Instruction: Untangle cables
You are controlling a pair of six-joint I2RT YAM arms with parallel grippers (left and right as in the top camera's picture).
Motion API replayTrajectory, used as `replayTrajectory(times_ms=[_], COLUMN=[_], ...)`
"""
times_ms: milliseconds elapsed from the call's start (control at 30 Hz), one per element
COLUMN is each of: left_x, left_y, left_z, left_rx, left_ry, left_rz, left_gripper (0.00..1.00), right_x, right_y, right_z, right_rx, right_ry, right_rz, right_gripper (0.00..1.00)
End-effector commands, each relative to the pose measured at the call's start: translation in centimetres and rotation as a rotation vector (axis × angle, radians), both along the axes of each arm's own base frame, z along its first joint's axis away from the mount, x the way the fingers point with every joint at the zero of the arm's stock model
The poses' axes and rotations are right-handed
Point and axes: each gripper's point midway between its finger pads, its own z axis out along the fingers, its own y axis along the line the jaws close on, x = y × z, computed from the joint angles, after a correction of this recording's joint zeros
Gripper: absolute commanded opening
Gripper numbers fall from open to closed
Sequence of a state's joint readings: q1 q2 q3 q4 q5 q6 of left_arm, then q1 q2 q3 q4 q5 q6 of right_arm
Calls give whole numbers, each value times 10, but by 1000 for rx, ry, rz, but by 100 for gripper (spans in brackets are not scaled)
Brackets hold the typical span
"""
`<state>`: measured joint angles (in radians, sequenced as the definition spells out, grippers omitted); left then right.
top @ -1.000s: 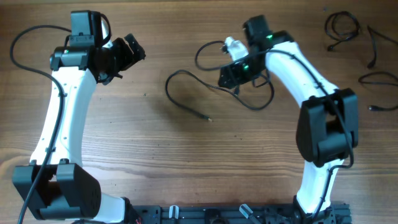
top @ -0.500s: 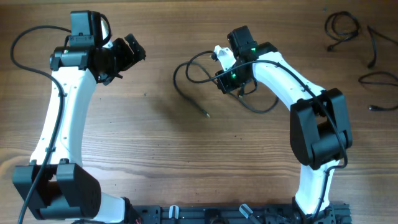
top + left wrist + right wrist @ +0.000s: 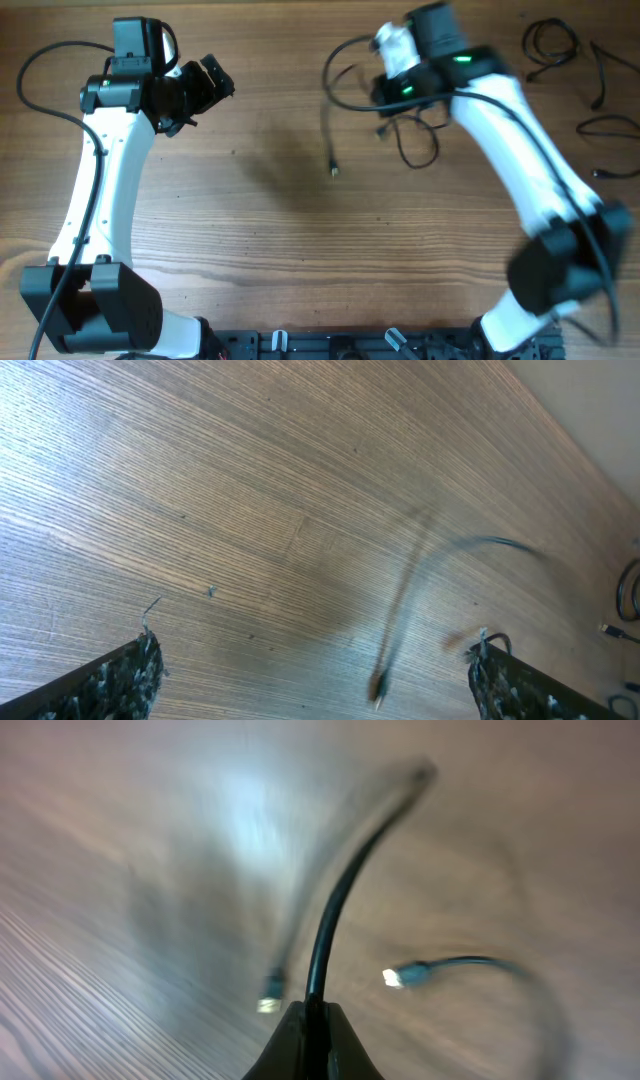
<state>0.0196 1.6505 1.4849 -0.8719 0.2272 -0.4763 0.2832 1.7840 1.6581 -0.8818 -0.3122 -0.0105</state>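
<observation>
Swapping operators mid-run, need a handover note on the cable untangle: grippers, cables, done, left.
Left gripper: open, empty, at the upper left of the table.
Right gripper: shut on one black cable, raised; its plug end appears to hang free.
Bunch: none left; the loop just below the right gripper is part of the held cable.
Loose cables: lying apart at the far right.
Done: one strand gripped and lifted.
Left: probably lay it down with the others at the far right.
</observation>
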Motion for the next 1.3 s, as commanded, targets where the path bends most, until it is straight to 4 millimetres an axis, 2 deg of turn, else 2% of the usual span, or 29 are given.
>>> replayTrajectory(times_ms=[0, 100, 233, 367, 500, 833, 1000, 1133, 1267], left_x=[1, 1, 1, 0, -1, -2, -2, -2, -2], left_y=[-1, -1, -1, -1, -1, -5, -6, -7, -11], left_z=[3, 3, 3, 3, 2, 2, 2, 2, 2], left_rx=[-11, -11, -11, -11, -11, -11, -11, -11, -11], left_ry=[-6, -6, -6, -3, 1, 6, 6, 6, 5], left_rz=[-2, -2, -2, -2, -2, -11, -13, -17, -25], left_gripper=[100, 100, 100, 100, 100, 100, 100, 100, 100], right_x=[-9, -23, -45, -69, -91, -144, -177, -200, -204], right_y=[-40, -78, -128, -180, -231, -354, -416, -459, -492], right_z=[100, 144, 183, 205, 214, 192, 177, 155, 119], right_rx=[87, 123, 154, 175, 173, 144, 131, 111, 93], right_ry=[-204, -296, -380, -423, -444, -372, -338, -275, -164], right_rz=[-134, -240, -396, -578, -761, -1261, -1503, -1698, -1826], right_gripper=[4, 4, 4, 4, 4, 4, 4, 4, 4])
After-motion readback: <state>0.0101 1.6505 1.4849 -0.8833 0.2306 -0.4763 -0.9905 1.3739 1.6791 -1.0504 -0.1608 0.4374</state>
